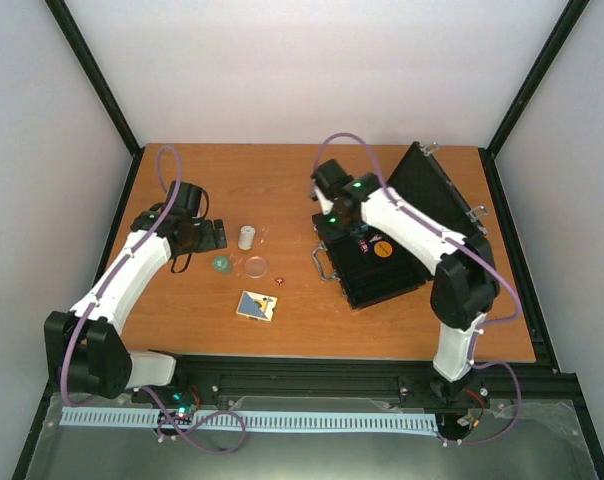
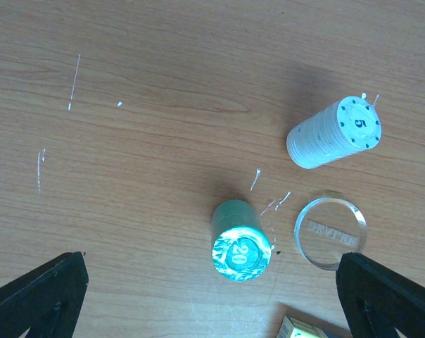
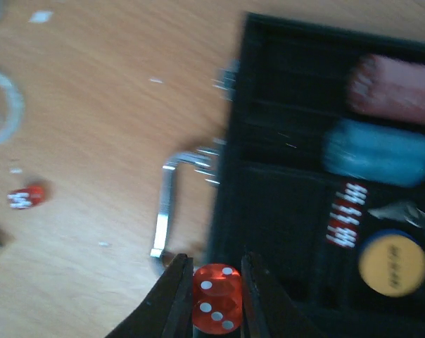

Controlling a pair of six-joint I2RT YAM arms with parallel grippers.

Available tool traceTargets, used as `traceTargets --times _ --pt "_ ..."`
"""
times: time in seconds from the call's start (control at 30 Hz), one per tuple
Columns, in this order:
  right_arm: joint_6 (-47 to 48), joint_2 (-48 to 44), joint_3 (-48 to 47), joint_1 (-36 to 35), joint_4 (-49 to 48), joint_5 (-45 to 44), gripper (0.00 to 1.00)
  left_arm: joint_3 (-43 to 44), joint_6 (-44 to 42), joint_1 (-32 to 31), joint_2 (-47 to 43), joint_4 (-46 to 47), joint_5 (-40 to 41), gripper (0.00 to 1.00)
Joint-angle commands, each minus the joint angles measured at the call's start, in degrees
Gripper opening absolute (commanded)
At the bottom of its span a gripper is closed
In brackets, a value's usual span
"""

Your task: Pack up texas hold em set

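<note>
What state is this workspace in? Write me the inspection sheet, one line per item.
Surface: wooden table, lightly scratched.
Job's things: black case open, holding red chips, blue chips and orange disc; on the table, white stack, teal stack, clear disc, card deck, loose die.
Clutter: nothing seen.
Grippers: left gripper jaws wide open, holding nothing, near the stacks; right gripper jaws shut on red die by the case handle.
Cables: purple cables loop along both arms, clear of the pieces.
Surroundings: white walls, black frame posts.
</note>
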State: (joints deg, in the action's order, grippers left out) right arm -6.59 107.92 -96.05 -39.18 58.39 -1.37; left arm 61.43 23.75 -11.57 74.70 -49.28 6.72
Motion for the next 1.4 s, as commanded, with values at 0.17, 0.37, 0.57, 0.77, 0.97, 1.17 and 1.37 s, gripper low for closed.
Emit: traceTargets --times 0.17,0.37,0.57,0.77,0.97,1.17,1.37 --pt "2.4 -2.4 14.0 11.4 -4.7 -1.8 0.09 0.4 0.0 0.1 0.5 0.9 -0.5 1.0" --pt "3.0 -0.9 18.2 13.3 -8.1 -1.6 0.08 0.6 -0.2 0.1 0.8 0.8 -0.2 1.0" --pt "3.3 0.6 20.3 13.9 -9.8 -1.3 0.08 0.8 -0.3 0.1 1.0 0.8 -0.1 1.0" --pt "3.5 1.9 20.8 14.4 -10.9 -1.5 0.08 1.2 -0.3 0.2 1.6 0.9 -0.1 1.0" --pt "3.6 2.8 21.0 14.7 -11.4 -2.1 0.1 1.1 -0.4 0.1 1.7 0.9 0.0 1.0" --pt "3.6 2.3 20.8 14.7 -11.1 -2.2 0.27 0.7 -0.5 0.1 1.8 1.0 0.3 1.0" --pt "3.7 -0.9 19.7 14.7 -9.6 0.1 0.35 0.8 -0.3 0.1 2.0 1.3 0.0 1.0"
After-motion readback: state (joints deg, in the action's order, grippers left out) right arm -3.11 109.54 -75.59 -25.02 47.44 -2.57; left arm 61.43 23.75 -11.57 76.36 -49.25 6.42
